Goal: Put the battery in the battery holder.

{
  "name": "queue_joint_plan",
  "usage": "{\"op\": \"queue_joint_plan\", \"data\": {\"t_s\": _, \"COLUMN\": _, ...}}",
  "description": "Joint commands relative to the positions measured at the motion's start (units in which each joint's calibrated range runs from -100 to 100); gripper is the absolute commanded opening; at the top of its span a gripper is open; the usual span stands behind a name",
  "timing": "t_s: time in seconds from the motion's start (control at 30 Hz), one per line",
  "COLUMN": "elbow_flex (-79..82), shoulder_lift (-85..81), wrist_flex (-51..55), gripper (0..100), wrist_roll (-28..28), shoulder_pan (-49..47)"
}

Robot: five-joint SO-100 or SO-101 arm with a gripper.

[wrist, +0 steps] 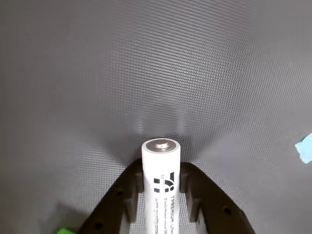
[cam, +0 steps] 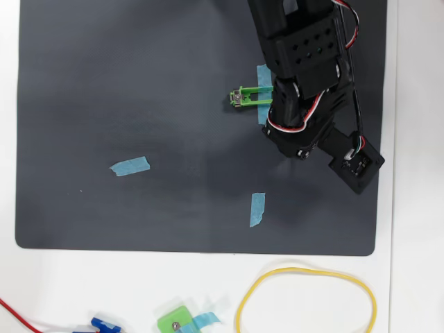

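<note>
The fingers (wrist: 161,195) hold the battery (wrist: 161,190) tight above the dark mat (cam: 139,83), and next must lower it into the battery holder (cam: 244,97) right of the mat's middle.

wrist view: i look from just behind the gripper (wrist: 161,204), along the held battery (wrist: 161,190), down close at the dark mat (wrist: 156,63).
overhead view: i look straight down from well above, taking in most of the dark mat (cam: 139,104), the arm (cam: 305,76) and the white table (cam: 409,277).
shared: both show the mat and blue tape (wrist: 304,147); i cannot tell which overhead strip it matches.
</note>
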Motion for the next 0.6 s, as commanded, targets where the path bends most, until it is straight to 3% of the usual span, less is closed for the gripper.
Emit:
{"op": "queue_joint_plan", "data": {"t_s": 0.0, "elbow_flex": 1.09, "shoulder_lift": -6.32, "wrist_flex": 0.98, "gripper": 0, "wrist_roll": 4.72, "shoulder_pan": -3.14}}
{"op": "queue_joint_plan", "data": {"t_s": 0.33, "elbow_flex": 14.4, "shoulder_lift": -24.4, "wrist_flex": 0.98, "gripper": 0, "wrist_roll": 21.41, "shoulder_pan": -8.54}}
{"op": "queue_joint_plan", "data": {"t_s": 0.57, "elbow_flex": 15.37, "shoulder_lift": -24.82, "wrist_flex": 0.89, "gripper": 0, "wrist_roll": 22.35, "shoulder_pan": -5.63}}
